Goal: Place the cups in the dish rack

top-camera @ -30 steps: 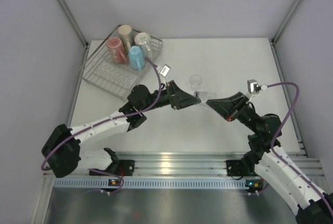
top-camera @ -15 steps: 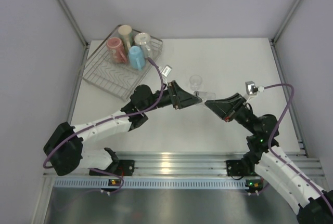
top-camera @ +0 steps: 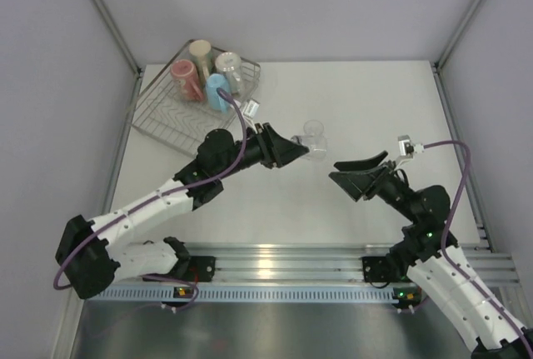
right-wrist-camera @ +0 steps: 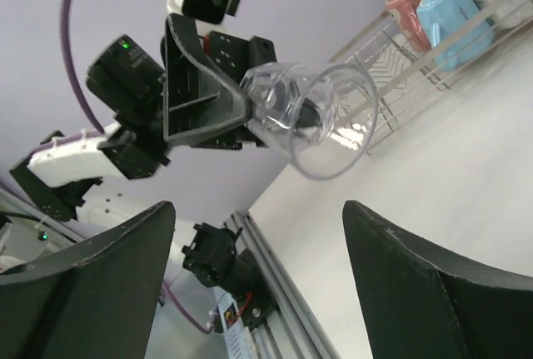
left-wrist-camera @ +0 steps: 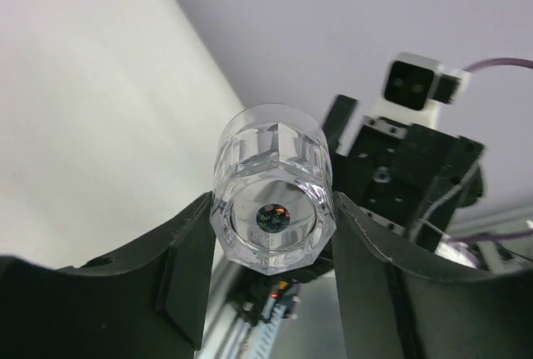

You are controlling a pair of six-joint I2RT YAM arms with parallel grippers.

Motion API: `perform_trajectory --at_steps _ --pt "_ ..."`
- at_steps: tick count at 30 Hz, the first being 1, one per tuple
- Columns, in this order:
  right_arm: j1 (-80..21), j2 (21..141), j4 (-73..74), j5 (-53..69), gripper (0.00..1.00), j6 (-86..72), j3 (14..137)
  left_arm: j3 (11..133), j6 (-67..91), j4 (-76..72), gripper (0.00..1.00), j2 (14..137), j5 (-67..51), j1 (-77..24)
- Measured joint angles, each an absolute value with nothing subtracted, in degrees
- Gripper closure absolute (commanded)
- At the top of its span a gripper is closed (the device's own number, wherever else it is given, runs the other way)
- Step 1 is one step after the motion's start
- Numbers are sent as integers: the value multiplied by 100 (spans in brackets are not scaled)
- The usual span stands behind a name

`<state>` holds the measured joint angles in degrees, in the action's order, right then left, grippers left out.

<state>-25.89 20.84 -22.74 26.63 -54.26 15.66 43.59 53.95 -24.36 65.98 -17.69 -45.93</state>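
Left jaws pinching the clear glass (top-camera: pixel 314 136) sideways above mid-counter (top-camera: pixel 366 101), right jaws spread and empty just right of it; carry step, next stand the glass upright on the counter, mid-counter

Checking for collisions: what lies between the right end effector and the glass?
Nothing: in the top view only bare table separates the right end effector from the glass.
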Motion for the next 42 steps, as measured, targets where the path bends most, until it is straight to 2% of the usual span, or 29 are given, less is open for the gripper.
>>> perform_trajectory --at_steps 6,7,10,16,29,42 --pt "-2591 1933 -1328 2530 13 -4934 2023 5334 3903 -165 100 6200 -228 -4359" --pt "-2591 1918 -1221 2521 8 -4873 2064 5505 3675 137 100 6176 30 -4294" --pt "-2591 1896 -1000 2497 1 -4733 2095 6020 3050 980 100 6178 582 -3900" --pt "-2593 1955 -388 2368 1 -4434 2222 6810 2324 2130 100 6495 871 -2655" --pt "-2598 1942 303 2300 1 -4003 2445 7703 1710 3002 100 8042 998 -504" --pt "-2598 1533 843 2290 1 -3632 2565 7817 1782 3155 100 9113 1529 416"
